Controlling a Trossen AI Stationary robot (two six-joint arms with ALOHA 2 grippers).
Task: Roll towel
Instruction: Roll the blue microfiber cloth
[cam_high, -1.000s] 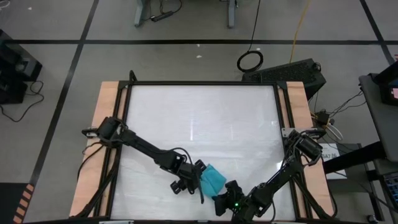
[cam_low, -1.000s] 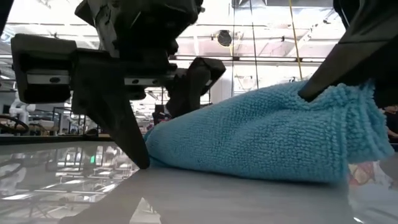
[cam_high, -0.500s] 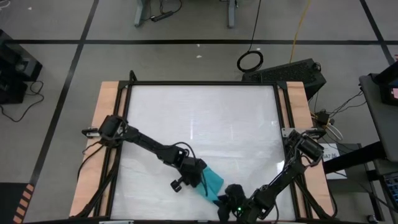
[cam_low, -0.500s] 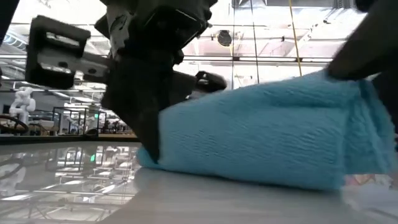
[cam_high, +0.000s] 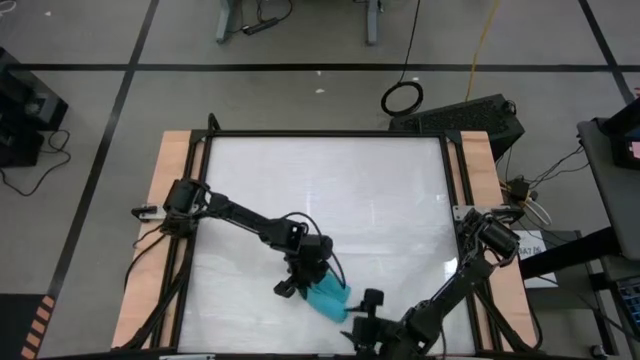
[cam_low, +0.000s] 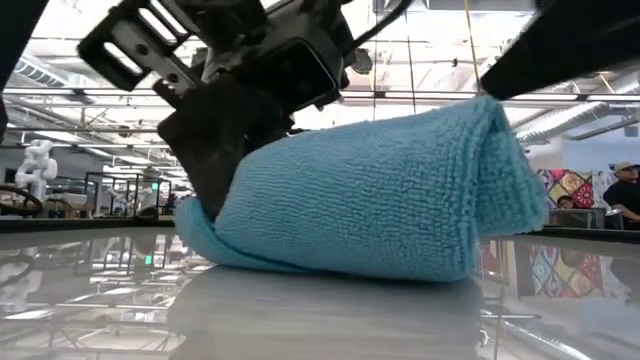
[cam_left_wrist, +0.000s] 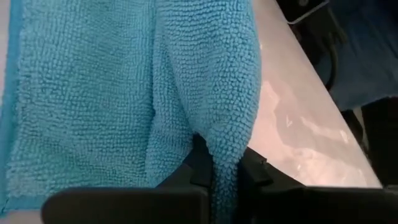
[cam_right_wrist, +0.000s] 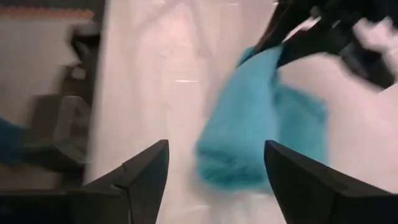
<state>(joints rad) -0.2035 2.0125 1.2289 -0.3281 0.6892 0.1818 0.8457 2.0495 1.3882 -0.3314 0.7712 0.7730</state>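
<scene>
Released by the right gripper (cam_right_wrist: 214, 180), whose fingers are now spread just beside it, the towel (cam_high: 328, 297) is pinched by the left gripper (cam_left_wrist: 225, 171).

White glossy table top (cam_high: 330, 190) with wooden side strips spreading beyond the pincers, coiled black cable (cam_high: 402, 98) on the grey floor far past them, dark box (cam_high: 470, 117) near it, yellow cord (cam_high: 482, 42), black floor tape lines (cam_high: 300, 68)
</scene>
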